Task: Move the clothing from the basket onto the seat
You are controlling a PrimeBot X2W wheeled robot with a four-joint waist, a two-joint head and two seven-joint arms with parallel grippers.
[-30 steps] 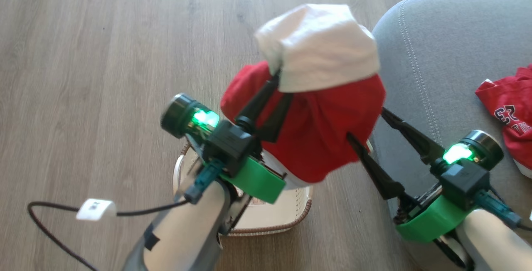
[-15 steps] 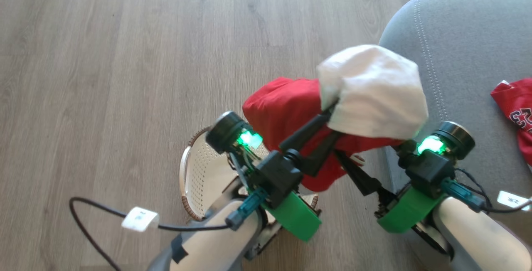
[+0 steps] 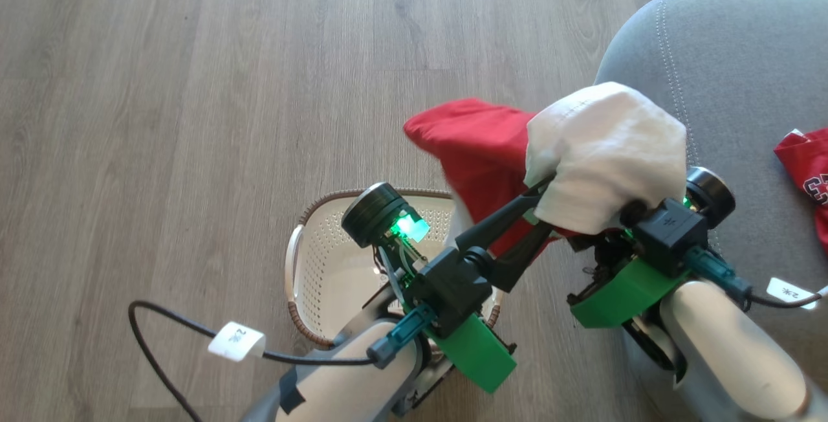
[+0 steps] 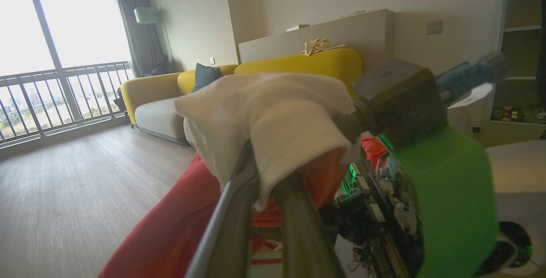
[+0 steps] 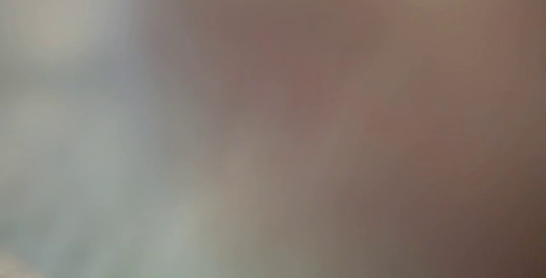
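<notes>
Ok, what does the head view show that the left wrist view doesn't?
The head view adds the cream basket, the grey seat and a second red garment lying on it. The left wrist view adds a yellow sofa and a big window with a balcony railing. Both share the left gripper shut on the red-and-white garment, and the right arm's green mount.

Right pincer fingers buried under white fold of clothing, so we can't see if they pinch cloth. Its wrist view too blurred, we make out nothing. Left pincer tips lost in same fold. Half of basket behind left pincer's arm. Right of right pincer, second red garment chopped by frame edge.
</notes>
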